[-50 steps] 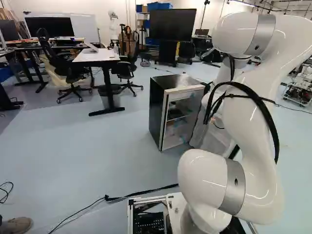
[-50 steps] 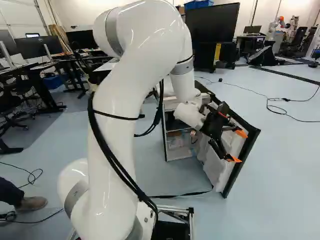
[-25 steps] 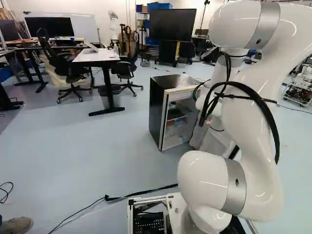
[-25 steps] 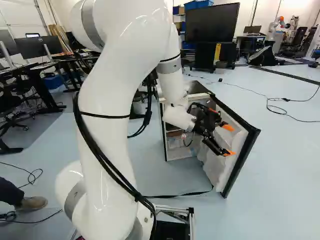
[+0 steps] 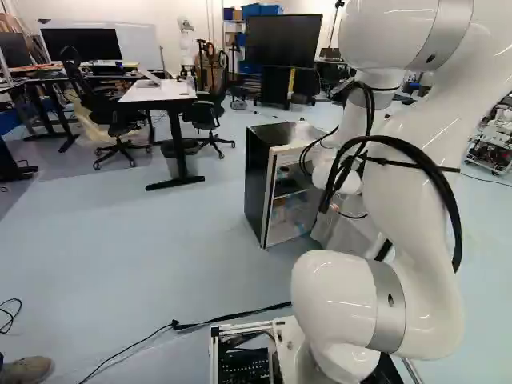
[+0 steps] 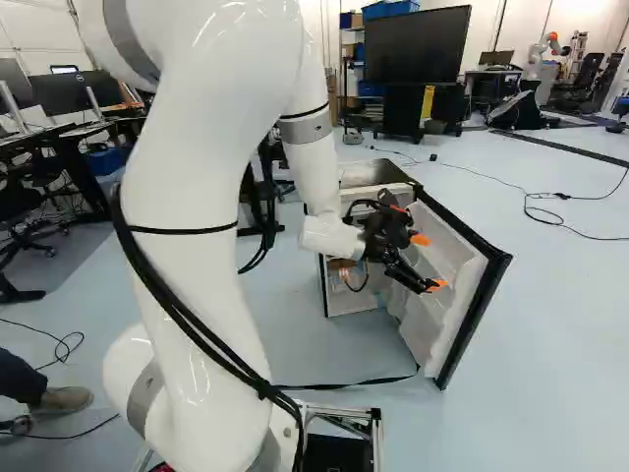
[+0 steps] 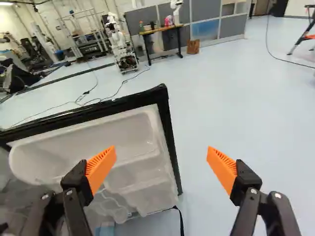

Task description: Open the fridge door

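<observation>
Pincer [image 6: 428, 263] gapes wide, gripping nothing, near the pale inside of the open fridge door [image 6: 432, 329].

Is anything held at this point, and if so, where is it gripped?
Nothing is held: the gripper is open, its fingers wide apart, with the fridge door ahead of it, not between them.

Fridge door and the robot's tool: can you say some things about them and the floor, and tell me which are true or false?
1. The fridge door is open. True.
2. The tool is squeezing the door. False: the tool's fingers are open, with nothing gripped.
3. The pads are green. False: they're orange.
4. A black cable lies on the floor. True.
5. The door's inside is black. False: it's white.
</observation>
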### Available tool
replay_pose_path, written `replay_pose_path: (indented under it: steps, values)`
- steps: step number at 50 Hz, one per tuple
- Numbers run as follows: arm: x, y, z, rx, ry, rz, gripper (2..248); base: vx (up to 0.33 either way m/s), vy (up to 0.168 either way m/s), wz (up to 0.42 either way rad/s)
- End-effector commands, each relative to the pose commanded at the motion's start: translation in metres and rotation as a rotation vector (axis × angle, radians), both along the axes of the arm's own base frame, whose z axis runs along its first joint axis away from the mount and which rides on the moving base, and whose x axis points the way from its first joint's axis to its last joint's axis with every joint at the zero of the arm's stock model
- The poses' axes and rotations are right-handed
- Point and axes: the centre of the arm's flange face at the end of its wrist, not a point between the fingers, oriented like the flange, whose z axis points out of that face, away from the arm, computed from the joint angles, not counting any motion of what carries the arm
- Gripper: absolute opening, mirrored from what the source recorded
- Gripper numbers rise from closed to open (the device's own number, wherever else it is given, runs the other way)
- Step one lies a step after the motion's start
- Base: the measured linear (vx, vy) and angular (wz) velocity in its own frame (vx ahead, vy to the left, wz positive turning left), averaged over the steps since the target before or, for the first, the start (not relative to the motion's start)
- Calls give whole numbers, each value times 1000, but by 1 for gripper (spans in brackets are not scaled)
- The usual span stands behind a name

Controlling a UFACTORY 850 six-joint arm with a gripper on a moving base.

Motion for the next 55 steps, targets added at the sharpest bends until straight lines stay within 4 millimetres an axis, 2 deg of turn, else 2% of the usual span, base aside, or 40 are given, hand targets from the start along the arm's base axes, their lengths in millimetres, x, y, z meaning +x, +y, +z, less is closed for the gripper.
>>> replay_pose_path:
  steps: [24,55]
  values:
    - [-9,46,5,-31,39,292,247,0,0,0]
    - [-10,55,9,-34,39,353,247,0,0,0]
